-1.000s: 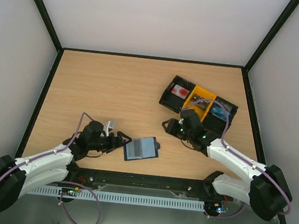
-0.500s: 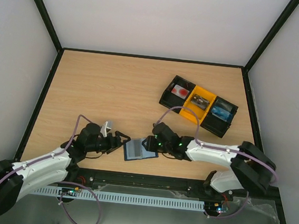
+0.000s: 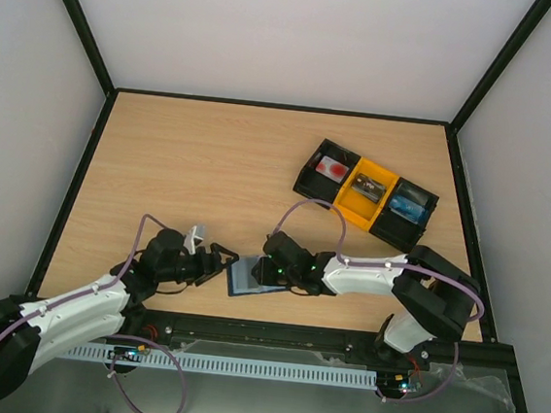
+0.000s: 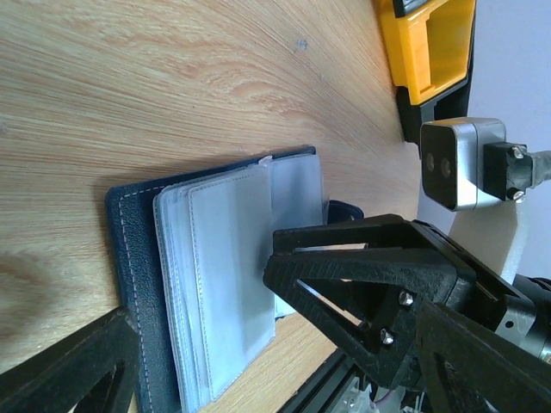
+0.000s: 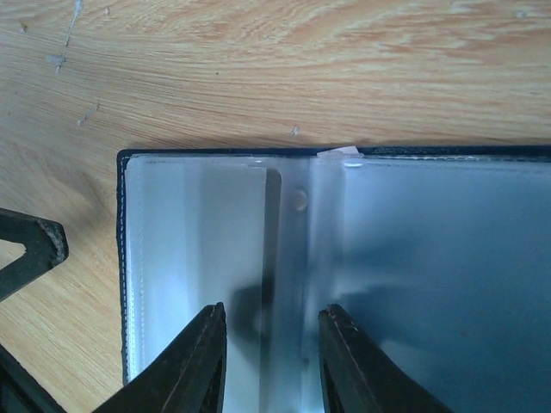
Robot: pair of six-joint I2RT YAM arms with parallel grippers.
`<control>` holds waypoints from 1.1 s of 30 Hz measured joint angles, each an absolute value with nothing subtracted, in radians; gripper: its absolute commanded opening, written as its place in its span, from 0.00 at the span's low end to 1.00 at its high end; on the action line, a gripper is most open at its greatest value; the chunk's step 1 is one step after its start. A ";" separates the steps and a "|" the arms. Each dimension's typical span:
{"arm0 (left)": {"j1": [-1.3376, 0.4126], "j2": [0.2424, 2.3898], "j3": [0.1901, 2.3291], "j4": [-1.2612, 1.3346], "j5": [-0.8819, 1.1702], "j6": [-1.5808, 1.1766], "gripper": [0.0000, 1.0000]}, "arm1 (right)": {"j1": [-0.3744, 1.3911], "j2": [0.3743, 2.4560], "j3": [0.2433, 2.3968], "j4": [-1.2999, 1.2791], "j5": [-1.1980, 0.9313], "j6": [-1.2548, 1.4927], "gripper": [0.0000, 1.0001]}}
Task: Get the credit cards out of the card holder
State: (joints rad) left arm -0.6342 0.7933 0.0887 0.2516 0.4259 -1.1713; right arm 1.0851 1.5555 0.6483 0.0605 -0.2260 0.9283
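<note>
The card holder (image 3: 249,278) lies open near the front edge, navy with pale pockets (image 4: 219,267); no card shows in them. My right gripper (image 3: 276,265) is open, low over the holder, its fingertips (image 5: 207,344) straddling the middle fold (image 5: 288,258). My left gripper (image 3: 217,264) is open at the holder's left edge, one finger (image 4: 69,374) beside the navy cover. The pinkish-white card (image 3: 333,168) with the red spot lies in the tray's left compartment. A greyish thing (image 3: 367,186) lies in the yellow compartment.
The black-and-yellow tray (image 3: 309,182) stands at the back right; its right compartment holds a blue thing (image 3: 407,207). Its yellow part (image 4: 430,43) shows in the left wrist view, with the right arm's camera (image 4: 452,163). Black frame walls border the table.
My right arm has swung from the tray down and left to the card holder, and its gripper is now over the open pockets. My left gripper has barely moved.
</note>
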 measured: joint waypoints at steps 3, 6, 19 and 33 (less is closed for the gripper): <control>-0.634 0.798 0.086 0.253 0.427 -1.174 0.87 | 1.087 1.562 0.648 0.066 -0.216 0.929 0.24; -0.634 0.814 0.084 0.262 0.434 -1.175 0.87 | 1.087 1.568 0.648 0.070 -0.201 0.933 0.16; -0.635 0.863 0.084 0.342 0.477 -1.179 0.87 | 1.087 1.592 0.566 0.270 -0.189 1.002 0.02; -0.635 0.912 0.085 0.402 0.476 -1.178 0.87 | 1.087 1.605 0.495 0.432 -0.223 1.059 0.02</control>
